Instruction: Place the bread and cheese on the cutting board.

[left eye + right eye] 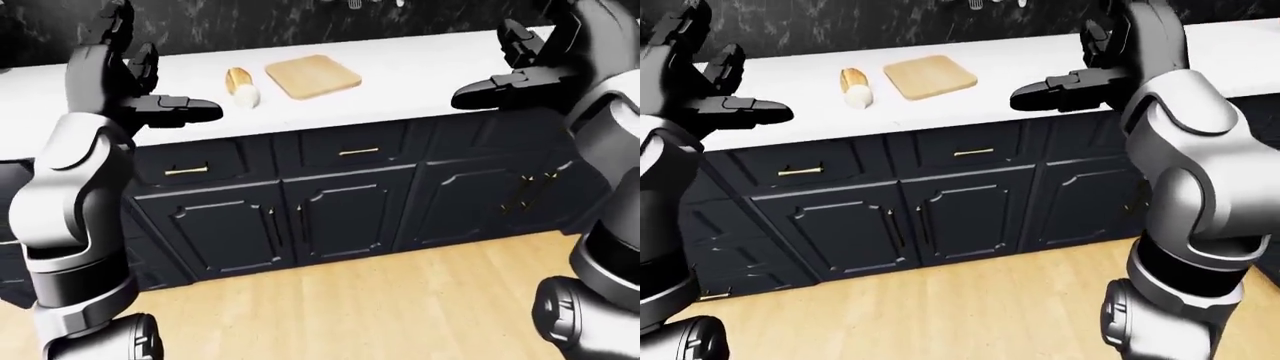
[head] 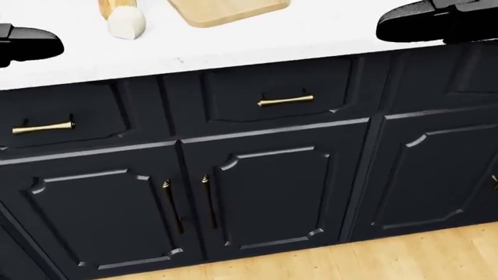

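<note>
A loaf of bread [image 1: 241, 85] lies on the white counter [image 1: 400, 82], just left of a light wooden cutting board [image 1: 312, 76]. Both also show at the top of the head view, the bread [image 2: 123, 17] and the board [image 2: 229, 9]. No cheese shows in any view. My left hand [image 1: 150, 90] is raised at the left, open and empty, left of the bread. My right hand [image 1: 510, 71] is raised at the right, open and empty, right of the board. Neither hand touches anything.
Dark cabinets with brass handles [image 1: 358, 151] stand under the counter. A dark marbled wall [image 1: 300, 26] runs behind it. A wooden floor [image 1: 350, 307] lies between me and the cabinets.
</note>
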